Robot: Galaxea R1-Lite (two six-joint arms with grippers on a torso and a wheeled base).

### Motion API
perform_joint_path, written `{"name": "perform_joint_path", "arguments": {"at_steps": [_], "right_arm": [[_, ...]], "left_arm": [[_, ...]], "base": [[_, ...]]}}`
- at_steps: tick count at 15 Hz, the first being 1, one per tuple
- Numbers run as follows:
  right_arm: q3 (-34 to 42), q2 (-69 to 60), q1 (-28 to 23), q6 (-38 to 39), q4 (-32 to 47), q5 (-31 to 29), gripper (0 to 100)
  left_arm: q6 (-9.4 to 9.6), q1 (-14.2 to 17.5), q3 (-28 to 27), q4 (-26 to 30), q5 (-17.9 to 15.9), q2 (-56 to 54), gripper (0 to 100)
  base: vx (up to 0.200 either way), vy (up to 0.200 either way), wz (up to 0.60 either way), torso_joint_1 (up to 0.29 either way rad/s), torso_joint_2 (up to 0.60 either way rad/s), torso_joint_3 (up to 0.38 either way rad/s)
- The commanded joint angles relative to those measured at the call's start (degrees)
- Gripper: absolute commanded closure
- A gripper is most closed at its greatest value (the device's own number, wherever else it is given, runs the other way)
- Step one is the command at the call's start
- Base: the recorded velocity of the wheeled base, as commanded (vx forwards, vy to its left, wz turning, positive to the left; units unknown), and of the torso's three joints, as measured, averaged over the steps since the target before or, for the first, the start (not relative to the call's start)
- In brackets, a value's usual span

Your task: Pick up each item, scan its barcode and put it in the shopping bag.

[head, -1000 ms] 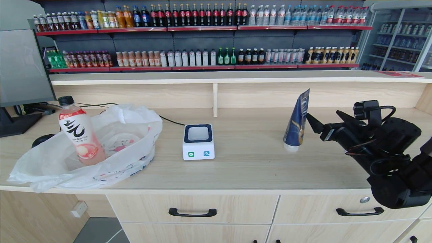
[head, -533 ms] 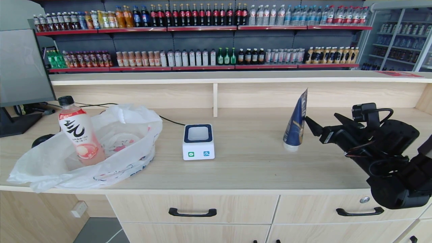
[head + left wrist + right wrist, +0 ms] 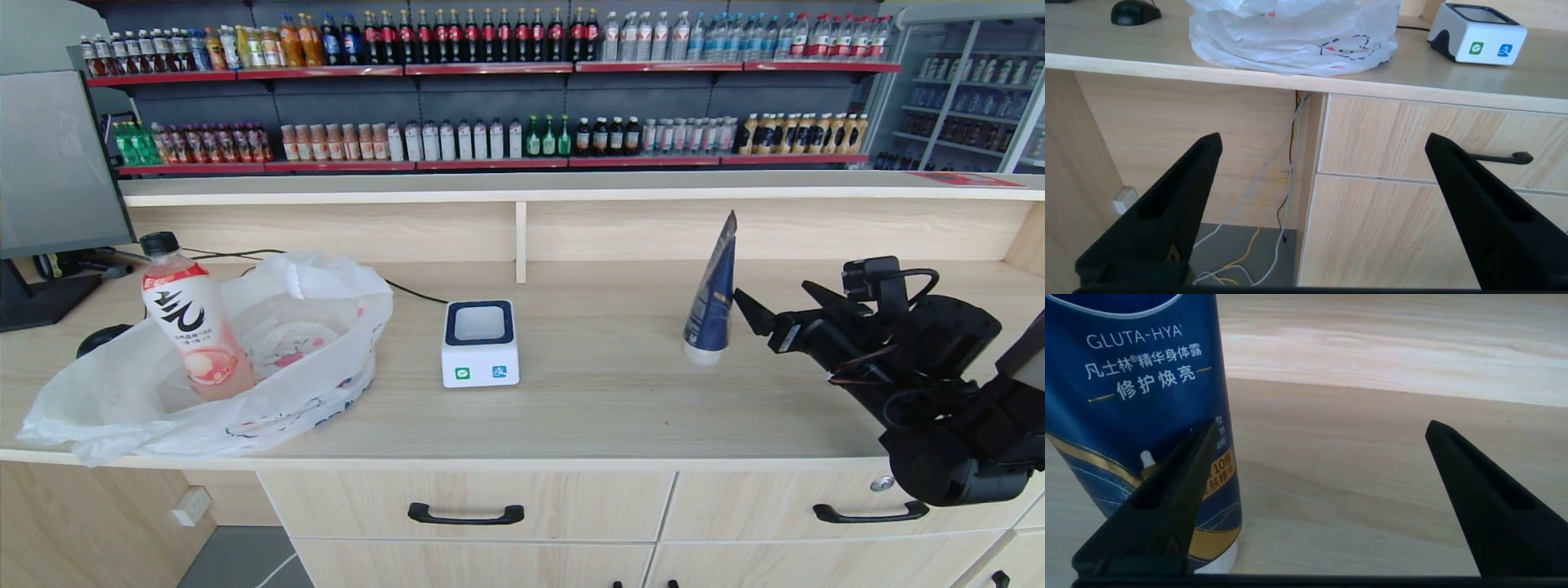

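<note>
A blue tube (image 3: 710,298) stands upright on its white cap at the right of the wooden counter (image 3: 604,392). My right gripper (image 3: 771,292) is open just to its right, one fingertip at the tube's edge. In the right wrist view the tube (image 3: 1135,416) stands beside one finger (image 3: 1167,506), not in the gap of the right gripper (image 3: 1320,429). A white shopping bag (image 3: 310,327) lies at the left with a pink drink bottle (image 3: 196,318) standing in it. My left gripper (image 3: 1323,140) hangs open below the counter's edge, under the bag (image 3: 1290,33).
A white barcode scanner (image 3: 480,343) sits mid-counter, also the scanner (image 3: 1478,33) in the left wrist view. A monitor stand (image 3: 41,298) and a black mouse (image 3: 102,336) lie far left. A raised ledge (image 3: 571,196) backs the counter. Drawers (image 3: 465,506) are below.
My right gripper has moved left, still open beside the blue tube. The tube's top has shifted slightly left and it shows a narrower face. Bag, bottle and scanner are unmoved.
</note>
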Motion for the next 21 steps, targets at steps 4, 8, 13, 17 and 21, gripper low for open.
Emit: {"name": "perform_joint_path", "arguments": {"at_steps": [4, 8, 13, 17, 21], "right_arm": [[-1.17, 1.60, -0.59, -0.30, -0.06, 0.82, 0], [-1.35, 2.13, -0.68, -0.39, -0.06, 1.26, 0], [-1.52, 2.57, -1.03, -0.48, -0.06, 1.26, 0], [2.43, -1.12, -2.18, -1.35, -0.06, 1.26, 0], [9.29, -8.24, -1.91, -2.85, -0.06, 1.26, 0]], "left_arm": [[0.04, 0.04, 0.01, -0.01, 0.00, -0.02, 0], [0.04, -0.05, 0.01, -0.01, 0.00, -0.02, 0], [0.04, 0.04, 0.01, -0.01, 0.00, -0.02, 0], [0.22, -0.05, 0.01, -0.01, 0.00, -0.02, 0], [0.22, 0.04, 0.01, -0.01, 0.00, -0.02, 0]], "base": [[0.000, 0.000, 0.00, 0.000, 0.00, 0.000], [0.000, 0.000, 0.00, 0.000, 0.00, 0.000], [0.000, 0.000, 0.00, 0.000, 0.00, 0.000], [0.000, 0.000, 0.00, 0.000, 0.00, 0.000], [0.000, 0.000, 0.00, 0.000, 0.00, 0.000]]}}
